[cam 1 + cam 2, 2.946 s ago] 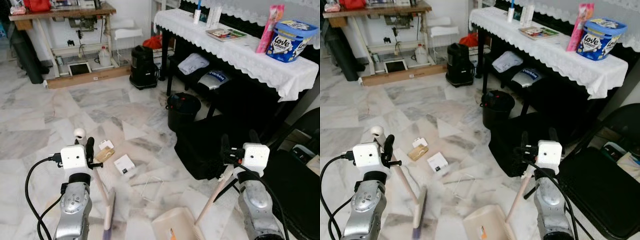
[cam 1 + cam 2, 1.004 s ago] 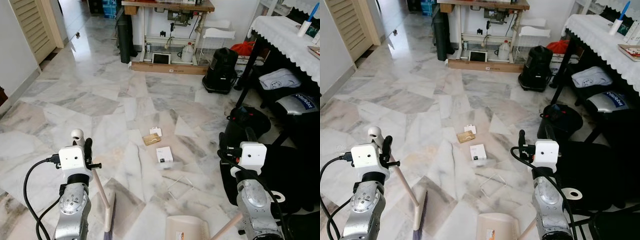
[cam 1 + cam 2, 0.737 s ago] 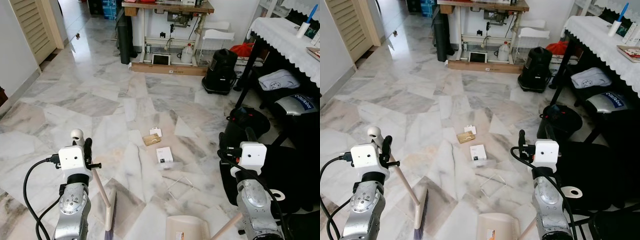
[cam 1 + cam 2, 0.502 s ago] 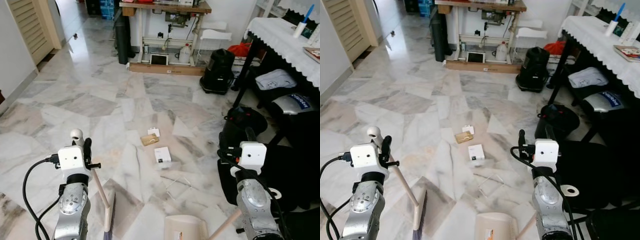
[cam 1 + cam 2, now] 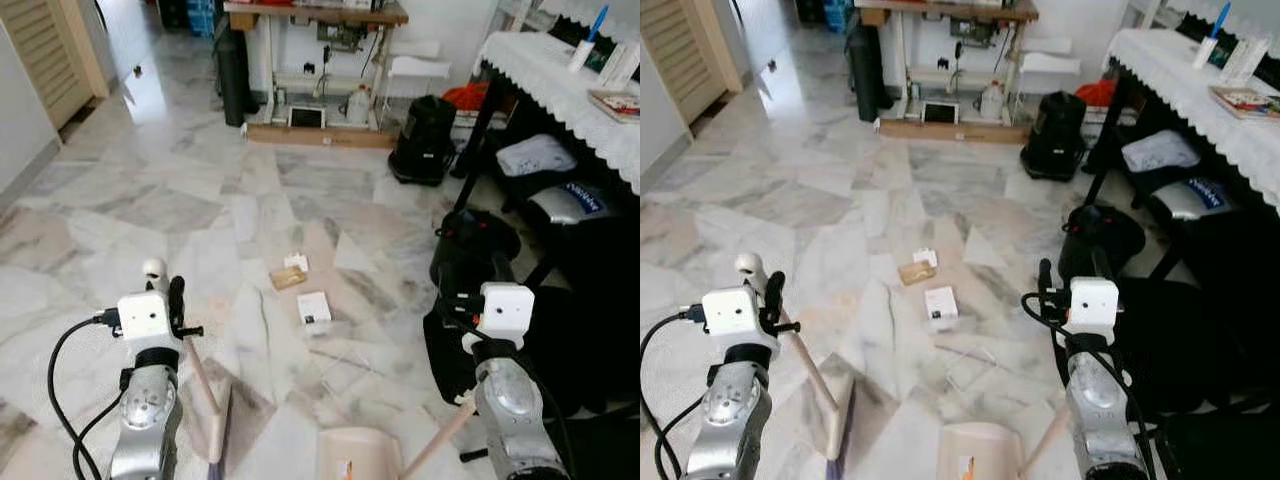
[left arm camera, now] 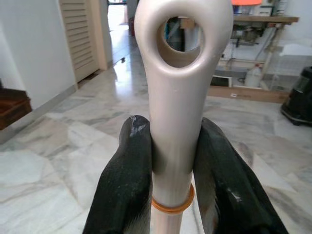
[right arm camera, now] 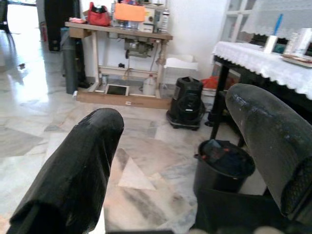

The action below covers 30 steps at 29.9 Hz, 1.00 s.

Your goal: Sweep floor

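Over marble floor (image 5: 150, 200), left gripper (image 6: 170, 161) clamps the upright broom handle (image 6: 176, 97)

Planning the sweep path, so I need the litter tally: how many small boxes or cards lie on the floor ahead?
3. A small white card farthest away, a tan one touching it just nearer, and a white box nearer still, apart from both. A thin clear piece beyond the dustpan isn't counted.

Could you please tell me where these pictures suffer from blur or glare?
Eye views: slightly soft with motion blur, so the litter on the floor lacks detail; strong glare near the doorway at upper left. Left wrist view: the broom handle between the black fingers is sharp, with daylight glare on the marble behind. Right wrist view: the fingers are blurred close up, the black bin clearer.
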Available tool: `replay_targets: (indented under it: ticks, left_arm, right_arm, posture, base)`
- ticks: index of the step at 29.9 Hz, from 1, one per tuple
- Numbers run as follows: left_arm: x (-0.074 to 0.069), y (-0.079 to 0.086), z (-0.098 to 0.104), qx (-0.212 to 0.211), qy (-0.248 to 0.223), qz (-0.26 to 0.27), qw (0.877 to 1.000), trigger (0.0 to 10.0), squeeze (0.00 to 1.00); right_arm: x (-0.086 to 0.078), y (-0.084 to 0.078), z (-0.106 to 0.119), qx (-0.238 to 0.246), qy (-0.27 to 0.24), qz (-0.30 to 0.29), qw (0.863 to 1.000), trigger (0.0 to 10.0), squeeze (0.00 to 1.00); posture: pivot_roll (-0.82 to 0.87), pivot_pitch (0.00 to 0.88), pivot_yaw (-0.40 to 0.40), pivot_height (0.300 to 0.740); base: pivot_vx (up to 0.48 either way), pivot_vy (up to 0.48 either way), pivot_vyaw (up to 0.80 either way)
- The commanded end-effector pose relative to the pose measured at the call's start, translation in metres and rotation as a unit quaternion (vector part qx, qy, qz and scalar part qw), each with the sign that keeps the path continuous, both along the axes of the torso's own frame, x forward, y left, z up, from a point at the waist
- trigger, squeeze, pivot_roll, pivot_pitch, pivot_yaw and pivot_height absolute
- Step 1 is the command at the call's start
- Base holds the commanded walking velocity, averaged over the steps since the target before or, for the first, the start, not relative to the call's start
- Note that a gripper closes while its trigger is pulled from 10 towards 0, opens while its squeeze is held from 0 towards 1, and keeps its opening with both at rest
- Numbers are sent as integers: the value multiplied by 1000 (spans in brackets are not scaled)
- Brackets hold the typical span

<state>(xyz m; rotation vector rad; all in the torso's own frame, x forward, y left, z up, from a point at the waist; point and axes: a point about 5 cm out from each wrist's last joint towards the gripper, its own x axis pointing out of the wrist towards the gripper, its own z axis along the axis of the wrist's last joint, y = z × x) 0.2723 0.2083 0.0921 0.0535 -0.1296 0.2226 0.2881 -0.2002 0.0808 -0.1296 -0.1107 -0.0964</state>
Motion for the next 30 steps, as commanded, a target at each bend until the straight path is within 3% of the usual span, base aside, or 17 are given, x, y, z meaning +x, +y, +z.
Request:
replay_targets:
  ticks: [1, 8, 10, 15, 16, 24, 30]
  left_arm:
    - [2, 0, 6, 4, -19, 1, 1000, 10000, 0]
    - [2, 0, 6, 5, -17, 1, 1000, 10000, 0]
    - [2, 0, 5, 5, -15, -1, 1000, 10000, 0]
    - [2, 0, 5, 5, -14, -3, 1000, 10000, 0]
    - [2, 0, 4, 5, -13, -4, 1000, 10000, 0]
    - [3, -1, 3, 5, -10, -8, 1000, 10000, 0]
    - [3, 0, 1, 5, -6, -10, 1000, 10000, 0]
  right_arm:
    - [0, -2, 10, -3, -17, -11, 1000, 10000, 0]
    - [-6, -8, 24, -15, -40, -32, 999, 10000, 0]
    - [-12, -11, 39, -21, -58, -40, 997, 10000, 0]
    - [-17, -13, 43, -38, -57, -43, 997, 10000, 0]
    - [-26, -14, 47, -42, -56, -48, 996, 10000, 0]
    - [-42, -20, 52, -49, -49, -60, 996, 10000, 0]
    - [-65, -34, 54, -67, -21, -101, 992, 10000, 0]
  posture:
    - [-53, 0, -58, 740]
    - [-59, 0, -53, 740]
    - [-65, 0, -49, 740]
    - [-65, 0, -49, 740]
    - [-69, 0, -46, 740]
    - [-77, 0, -41, 740]
    - [-83, 0, -40, 740]
  base:
    - [0, 0, 0]
    - [0, 0, 0]
    - [0, 0, 0]
    - [0, 0, 0]
    - [0, 0, 0]
    - [0, 0, 0]
    - [0, 0, 0]
